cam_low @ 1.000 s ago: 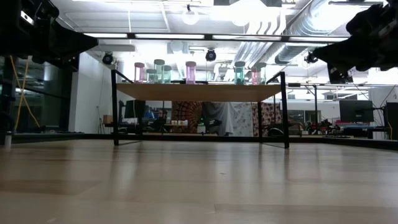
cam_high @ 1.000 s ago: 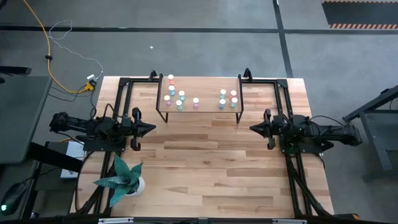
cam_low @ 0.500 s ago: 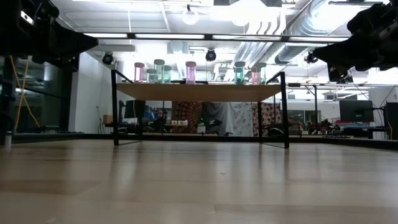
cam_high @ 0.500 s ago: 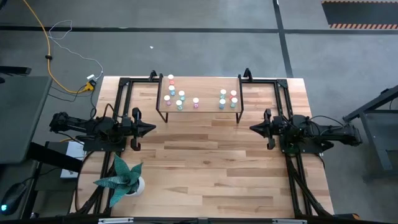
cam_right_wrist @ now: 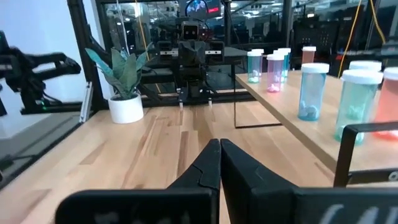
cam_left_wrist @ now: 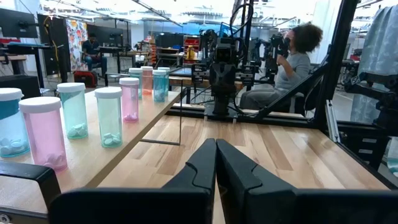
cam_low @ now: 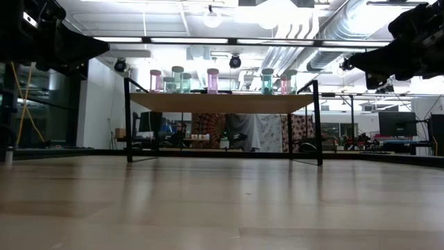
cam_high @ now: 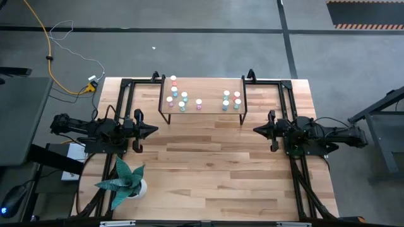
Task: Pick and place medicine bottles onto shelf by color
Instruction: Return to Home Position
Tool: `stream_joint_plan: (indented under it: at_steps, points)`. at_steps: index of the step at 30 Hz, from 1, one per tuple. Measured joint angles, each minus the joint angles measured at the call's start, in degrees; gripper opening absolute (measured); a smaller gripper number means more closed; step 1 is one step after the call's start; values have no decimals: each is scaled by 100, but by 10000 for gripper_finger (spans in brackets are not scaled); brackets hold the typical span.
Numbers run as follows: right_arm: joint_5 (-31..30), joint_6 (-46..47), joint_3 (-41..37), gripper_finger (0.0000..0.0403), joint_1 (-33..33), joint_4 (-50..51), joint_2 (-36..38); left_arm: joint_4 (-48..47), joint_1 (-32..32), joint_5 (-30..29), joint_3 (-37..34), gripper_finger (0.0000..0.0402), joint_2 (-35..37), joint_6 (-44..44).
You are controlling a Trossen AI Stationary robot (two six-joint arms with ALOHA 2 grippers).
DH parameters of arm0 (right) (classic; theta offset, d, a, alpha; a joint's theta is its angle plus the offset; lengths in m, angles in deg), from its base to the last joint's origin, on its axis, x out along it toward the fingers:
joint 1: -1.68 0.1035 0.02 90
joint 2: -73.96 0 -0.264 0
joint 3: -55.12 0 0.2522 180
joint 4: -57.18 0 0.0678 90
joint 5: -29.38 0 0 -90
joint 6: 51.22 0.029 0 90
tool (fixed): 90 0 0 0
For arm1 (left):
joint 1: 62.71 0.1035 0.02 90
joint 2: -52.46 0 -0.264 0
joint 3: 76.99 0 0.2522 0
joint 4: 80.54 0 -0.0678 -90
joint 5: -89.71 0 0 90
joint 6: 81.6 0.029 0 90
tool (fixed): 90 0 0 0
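Note:
The shelf (cam_high: 202,111), light wood on thin black legs, stands on its legs at the table's far middle. Several medicine bottles with white caps stand upright on it: a left group (cam_high: 177,98) of pink, teal and red-orange, a lone pink one (cam_high: 199,103), and a right group (cam_high: 231,100). The low view shows them in a row (cam_low: 211,80). My left gripper (cam_high: 155,130) hovers shut at the table's left, pointing right, short of the shelf's left end. My right gripper (cam_high: 255,130) hovers shut at the table's right, pointing left. Both wrist views show closed fingers (cam_left_wrist: 216,163) (cam_right_wrist: 219,160).
A white pot with a green plant (cam_high: 126,180) stands at the table's near left corner. Black frame rails (cam_high: 123,94) (cam_high: 287,94) run along both table sides beside the shelf. A bare stretch of table top (cam_high: 208,164) lies between the arms. People (cam_left_wrist: 292,62) sit in the room beyond.

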Motion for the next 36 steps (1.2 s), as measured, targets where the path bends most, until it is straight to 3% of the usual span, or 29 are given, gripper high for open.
stream_joint_plan:
  at_steps: [14, 36]
  points:
    - [0, 1651, 0, 0, 0, 2, 0, 0, 2, 0, 0, 1, 0, 0]
    - [-1, 1790, 0, 0, 0, 2, 0, 0, 0, 0, 0, 1, 0, 0]
